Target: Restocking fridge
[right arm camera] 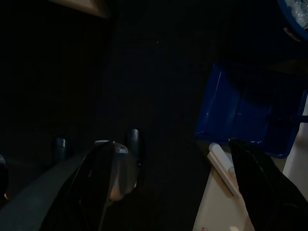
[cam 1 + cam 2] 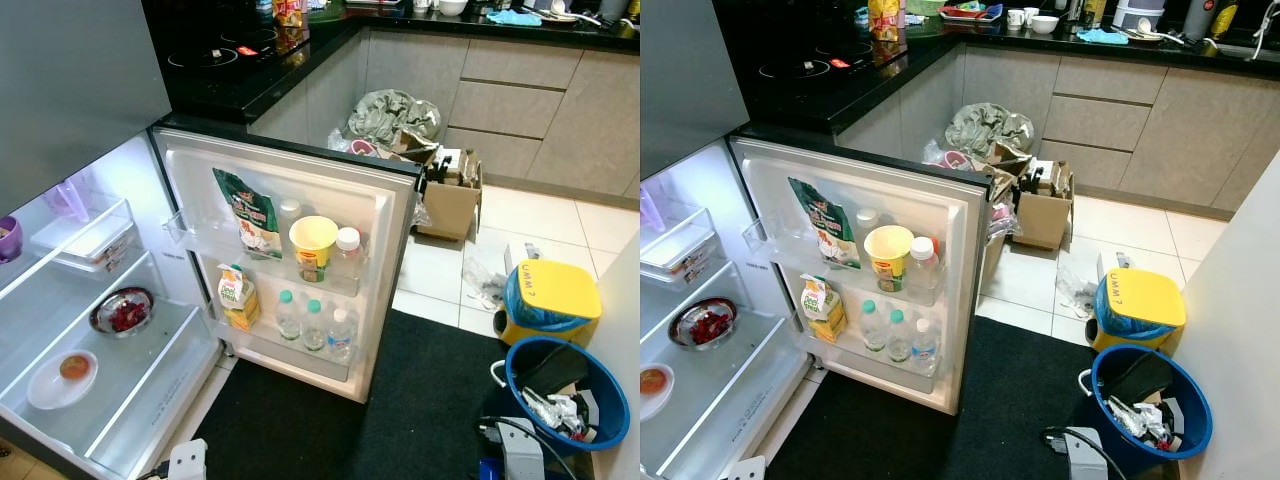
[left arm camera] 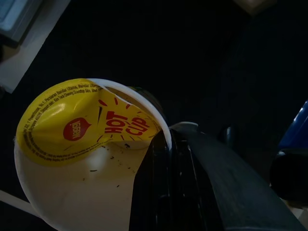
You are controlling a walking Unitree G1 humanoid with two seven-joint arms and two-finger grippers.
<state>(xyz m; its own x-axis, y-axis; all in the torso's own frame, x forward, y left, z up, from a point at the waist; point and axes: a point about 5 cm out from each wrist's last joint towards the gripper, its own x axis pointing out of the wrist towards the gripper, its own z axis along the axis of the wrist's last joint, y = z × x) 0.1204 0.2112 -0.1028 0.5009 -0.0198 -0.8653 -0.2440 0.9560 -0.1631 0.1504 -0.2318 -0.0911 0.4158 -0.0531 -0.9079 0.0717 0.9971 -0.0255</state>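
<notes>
Left wrist view, dim: the left gripper (image 3: 166,159) is clamped on a white noodle cup (image 3: 72,192), one black finger (image 3: 159,187) lying against the rim and inner wall; the cup's yellow foil lid (image 3: 77,125) is peeled partly back and creased, printed "HOT CUP" in red with a red round logo; the white inside of the cup carries a scatter of small dark specks; the cup hangs over a dark floor mat (image 3: 192,62).

Right wrist view, very dark: the right gripper (image 1: 183,168) has its two black fingers spread well apart with nothing between them; beyond it lies a blue tray-like container (image 1: 250,115) on the dark mat.

Head views: fridge door (image 2: 390,250) stands wide open, its white inner side facing the camera; upper door shelf holds a green snack bag (image 2: 248,212), a second yellow cup (image 2: 313,245) of the same make, and a clear white-capped bottle (image 2: 347,262) just beside it; lower door shelf holds a yellow juice carton (image 2: 237,297) and three small water bottles (image 2: 313,325) in a row, two with green caps.

Fridge interior, lit: a metal bowl (image 2: 122,311) of red food on a glass shelf; a white dish (image 2: 62,379) with an orange item nearer the front.

Floor to the right: a blue bucket (image 2: 600,420) of clutter; a yellow-lidded bin (image 2: 557,292); a cardboard box (image 2: 450,200) against the cabinets.
</notes>
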